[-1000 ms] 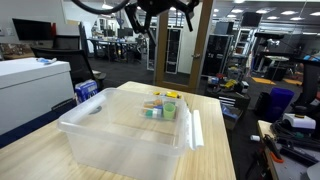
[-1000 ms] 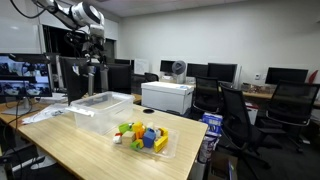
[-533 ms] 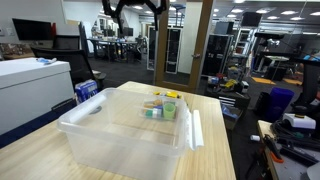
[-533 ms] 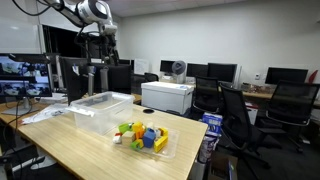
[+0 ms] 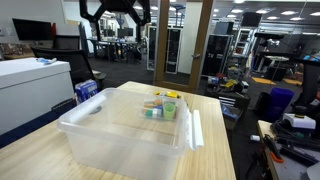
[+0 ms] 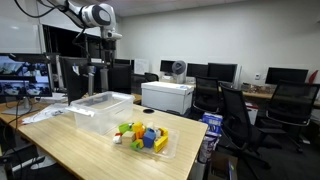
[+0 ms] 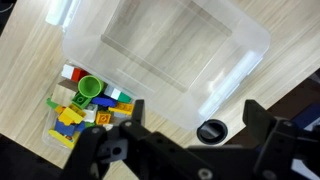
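My gripper point(image 5: 115, 12) hangs high above the wooden table point(image 5: 215, 150), open and holding nothing. In an exterior view the gripper point(image 6: 103, 48) is above the far end of the table. Below it sits a clear plastic bin point(image 5: 128, 128), empty, also seen as the clear bin point(image 6: 100, 107). Beside the bin a clear lid carries a heap of coloured toy blocks point(image 5: 160, 106), the same blocks point(image 6: 143, 135). In the wrist view the gripper point(image 7: 190, 128) looks straight down on the bin point(image 7: 170, 50) and the blocks point(image 7: 85, 105), its dark fingers point(image 7: 128, 140) spread wide.
A black round cable hole point(image 7: 211, 131) is set in the tabletop by the bin's corner. A white box point(image 6: 167, 96) and office chairs point(image 6: 235, 115) stand beyond the table. A blue container point(image 5: 88, 90) sits at the table's left edge.
The gripper has swung sideways high above the table, leftward across the top of an exterior view. Its jaws stayed open. Bin and blocks have not moved.
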`<state>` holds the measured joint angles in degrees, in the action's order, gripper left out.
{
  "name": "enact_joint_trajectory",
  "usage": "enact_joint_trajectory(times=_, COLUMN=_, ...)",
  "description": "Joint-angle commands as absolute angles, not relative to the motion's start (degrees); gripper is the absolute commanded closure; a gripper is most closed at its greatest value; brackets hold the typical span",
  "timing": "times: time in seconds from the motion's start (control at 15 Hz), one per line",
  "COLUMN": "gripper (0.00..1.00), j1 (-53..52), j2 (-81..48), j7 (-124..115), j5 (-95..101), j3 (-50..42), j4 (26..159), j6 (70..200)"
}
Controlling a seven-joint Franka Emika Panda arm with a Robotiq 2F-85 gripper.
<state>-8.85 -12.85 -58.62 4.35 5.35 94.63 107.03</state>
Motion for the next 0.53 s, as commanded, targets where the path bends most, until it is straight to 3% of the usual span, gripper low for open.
enact_joint_trajectory(times=0.0, gripper=0.0, j1=-8.29, j2=-14.65, j7=-47.75, j5=-0.78, j3=6.04, j4=93.48, j6=105.07)
enact_joint_trajectory(times=0.47, gripper=0.0, j1=-9.29, j2=-14.86, j7=-44.52, j5=-0.46, j3=5.56, j4=93.4, j6=101.39)
